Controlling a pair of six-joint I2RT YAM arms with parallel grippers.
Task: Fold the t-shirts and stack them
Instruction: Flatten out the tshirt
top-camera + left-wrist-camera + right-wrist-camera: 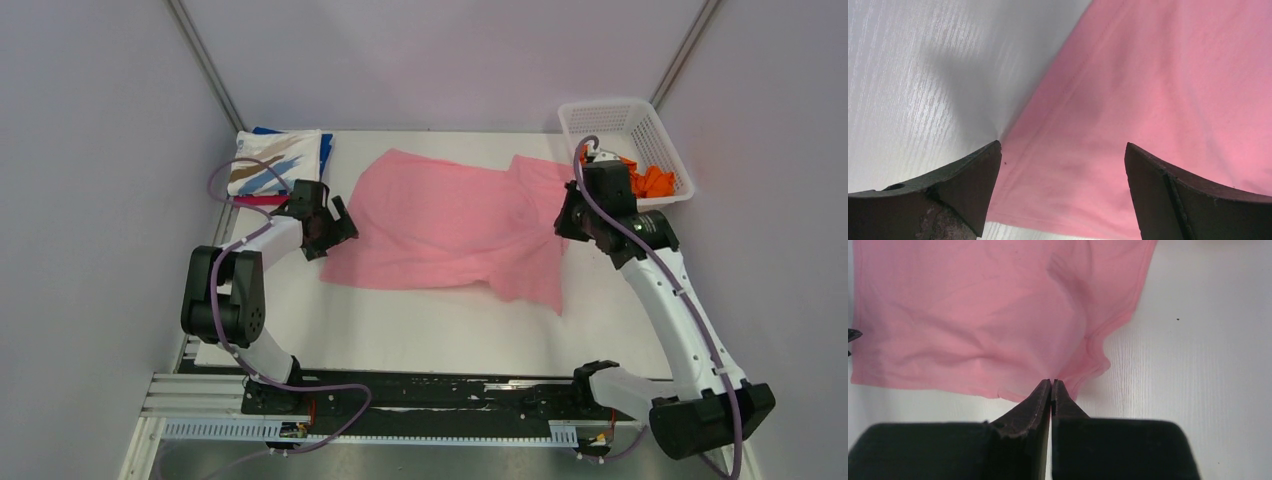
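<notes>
White table [430, 330], pink t-shirt [440, 215] spread, left pincer [338, 230] released over its edge, right pincer [1052, 383] seemingly clenched on it.

Matt pink cloth t-shirt [440, 225] on a faintly grained, perhaps laminate table [430, 330].

A plain light pink cloth t-shirt [440, 225] is lying spread between both jaws, its edge being pinched in the right jaws. A folded white t-shirt with blue and tan streaks [272, 162] is sitting beyond the left jaws, and a crumpled orange t-shirt [652, 182] is lying just beside the right jaws.
</notes>
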